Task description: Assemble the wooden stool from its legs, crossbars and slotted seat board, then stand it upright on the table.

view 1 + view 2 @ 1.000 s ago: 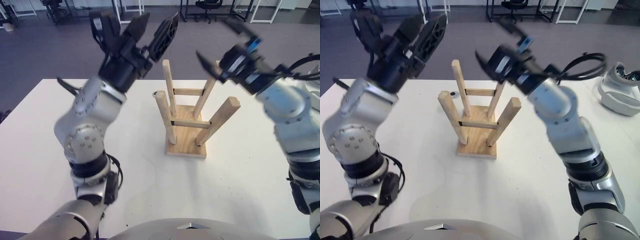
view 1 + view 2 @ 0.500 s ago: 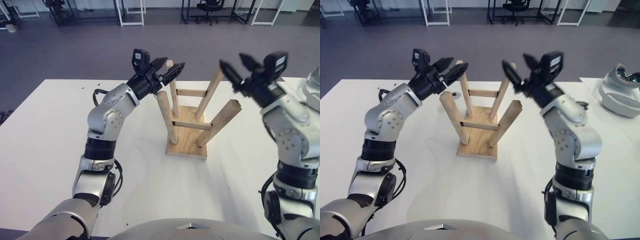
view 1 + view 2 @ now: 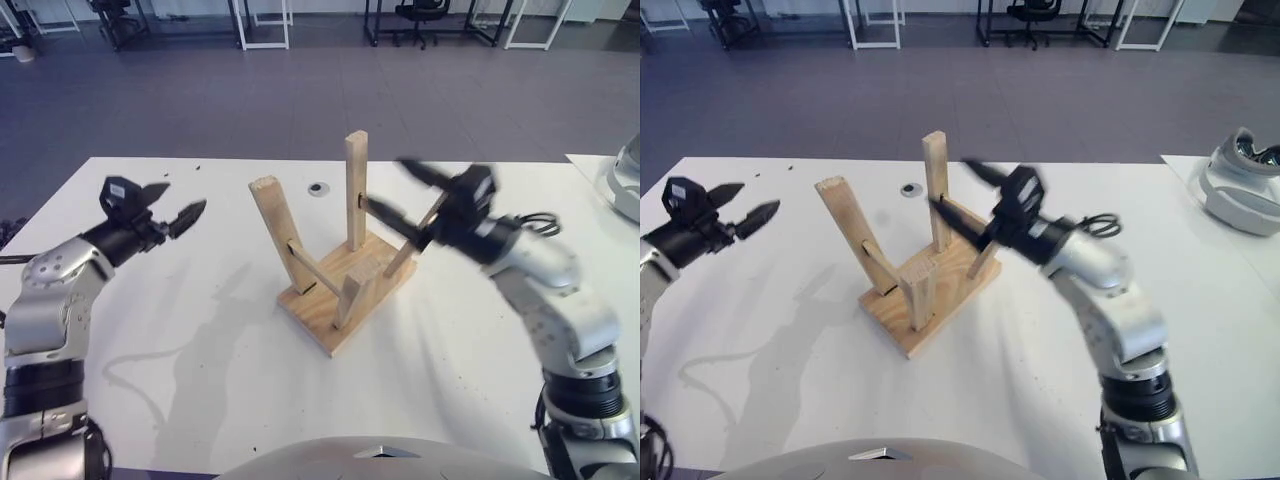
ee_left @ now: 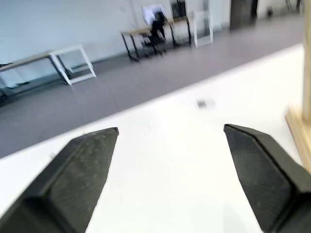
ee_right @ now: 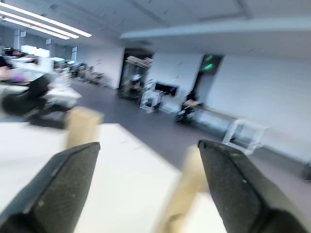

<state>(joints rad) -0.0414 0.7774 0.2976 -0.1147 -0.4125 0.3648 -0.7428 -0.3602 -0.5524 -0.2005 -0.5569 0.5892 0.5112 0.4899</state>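
The wooden stool (image 3: 335, 262) rests upside down on its seat board (image 3: 318, 322), legs pointing up and joined by crossbars. My right gripper (image 3: 385, 183) is open at the stool's far right side, its fingers (image 3: 395, 222) close to the tall back leg (image 3: 356, 185). In the right wrist view a pale leg (image 5: 187, 179) shows between the open fingers (image 5: 53, 189), touching neither. My left gripper (image 3: 180, 198) hangs open and empty over the table well left of the stool. The left wrist view has its fingers (image 4: 73, 179) wide apart, with the stool's edge (image 4: 299, 131) off to one side.
The white table (image 3: 200, 380) has bare room in front and to the left of the stool. A small round grommet (image 3: 318, 188) sits behind the stool. A white headset (image 3: 1240, 180) lies at the far right on a neighbouring surface.
The stool has turned on the table, so its seat board now lies diagonally. My left gripper has drawn back far to the left. My right gripper has come down and in to the legs.
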